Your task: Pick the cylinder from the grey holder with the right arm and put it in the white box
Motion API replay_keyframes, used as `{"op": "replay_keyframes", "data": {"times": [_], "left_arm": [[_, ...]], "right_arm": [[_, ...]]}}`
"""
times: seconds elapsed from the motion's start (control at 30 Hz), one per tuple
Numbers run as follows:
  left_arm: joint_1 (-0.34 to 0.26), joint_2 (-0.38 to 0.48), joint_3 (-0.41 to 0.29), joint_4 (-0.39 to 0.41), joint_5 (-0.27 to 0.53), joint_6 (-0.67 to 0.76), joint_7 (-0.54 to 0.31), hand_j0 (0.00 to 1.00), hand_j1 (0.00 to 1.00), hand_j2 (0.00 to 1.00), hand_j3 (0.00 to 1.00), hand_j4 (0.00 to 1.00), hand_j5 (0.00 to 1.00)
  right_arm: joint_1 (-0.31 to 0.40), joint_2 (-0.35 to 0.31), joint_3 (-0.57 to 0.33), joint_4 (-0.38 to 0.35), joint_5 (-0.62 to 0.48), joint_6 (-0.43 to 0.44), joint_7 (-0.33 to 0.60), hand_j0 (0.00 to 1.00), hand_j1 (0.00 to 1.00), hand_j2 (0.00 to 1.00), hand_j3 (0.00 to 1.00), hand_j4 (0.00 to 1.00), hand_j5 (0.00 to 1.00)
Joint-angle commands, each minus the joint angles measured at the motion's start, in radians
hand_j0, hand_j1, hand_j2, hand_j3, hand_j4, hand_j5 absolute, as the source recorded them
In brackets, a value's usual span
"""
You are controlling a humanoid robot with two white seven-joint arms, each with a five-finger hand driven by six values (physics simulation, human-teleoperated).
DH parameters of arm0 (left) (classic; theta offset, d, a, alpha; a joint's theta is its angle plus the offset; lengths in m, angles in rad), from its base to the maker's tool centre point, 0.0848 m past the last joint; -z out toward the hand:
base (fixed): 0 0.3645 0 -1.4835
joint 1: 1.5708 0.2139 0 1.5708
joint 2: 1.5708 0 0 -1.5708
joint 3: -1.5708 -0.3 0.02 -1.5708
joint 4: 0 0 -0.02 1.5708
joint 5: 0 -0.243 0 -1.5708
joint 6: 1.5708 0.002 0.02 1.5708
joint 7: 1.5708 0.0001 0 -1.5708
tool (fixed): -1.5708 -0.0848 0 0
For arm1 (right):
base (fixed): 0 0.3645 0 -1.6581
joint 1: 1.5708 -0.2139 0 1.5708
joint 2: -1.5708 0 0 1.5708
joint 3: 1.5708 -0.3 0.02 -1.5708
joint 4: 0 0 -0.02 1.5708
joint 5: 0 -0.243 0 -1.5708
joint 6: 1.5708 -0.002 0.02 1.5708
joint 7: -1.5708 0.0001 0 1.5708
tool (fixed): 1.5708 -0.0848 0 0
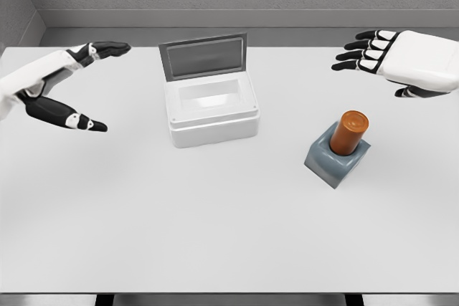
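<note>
The cylinder point(350, 132) stands upright in the grey holder point(336, 159), its orange-brown body rising out of the socket with the round top plainly in view. Nothing touches it. The holder sits on the white table point(229, 234), at about three o'clock from the table's middle, turned a little so one corner points toward me.

My right hand point(401, 62) hangs above the table at roughly one o'clock from the cylinder, well apart from it. Its fingers point(358, 55) are spread and stretched toward nine o'clock, holding nothing, with the pale back of the hand facing up and the dark fingertips pointing across toward the box.

The white box point(212, 111) lies at about ten o'clock from the holder, well apart from it, near the far middle of the table. Its lid point(204, 56) is open, standing up from the far edge and showing a grey inner face, and the hollow below looks bare and white.

My left hand point(61, 87) shows at nine o'clock from the box, near the table's left edge. It too is open and grips nothing, the thumb low and the other fingers reaching toward the box without touching it.
</note>
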Motion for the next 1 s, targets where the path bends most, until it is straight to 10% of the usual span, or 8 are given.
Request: {"op": "replay_keyframes", "data": {"times": [0.0,0.2,0.33,0.5,0.97], "left_arm": [[0.000,0.001,-0.001,0.002,0.113,0.091,-0.028,1.00,1.00,1.00,1.00,1.00,1.00],[0.005,0.001,-0.003,0.001,-0.013,-0.037,-0.028,1.00,1.00,1.00,1.00,1.00,1.00],[-0.006,-0.016,-0.003,0.002,0.141,0.164,-0.028,1.00,1.00,1.00,1.00,1.00,1.00],[-0.015,-0.068,-0.003,0.025,0.223,0.305,-0.028,1.00,1.00,1.00,1.00,1.00,1.00],[-0.049,-0.121,-0.004,0.162,0.220,0.325,-0.028,1.00,1.00,1.00,1.00,1.00,1.00]], "right_arm": [[0.000,-0.003,0.000,0.000,-0.002,0.002,0.000,1.00,1.00,1.00,1.00,1.00,1.00],[-0.005,-0.047,0.045,0.000,-0.017,0.002,-0.004,1.00,1.00,1.00,1.00,1.00,1.00],[-0.015,-0.046,0.046,-0.006,-0.004,0.002,0.002,1.00,1.00,1.00,1.00,1.00,1.00],[-0.074,-0.009,0.045,0.063,-0.108,0.002,0.293,1.00,1.00,1.00,1.00,1.00,1.00],[-0.097,0.039,0.147,-0.057,-0.047,0.002,0.295,1.00,1.00,1.00,1.00,1.00,1.00]]}}
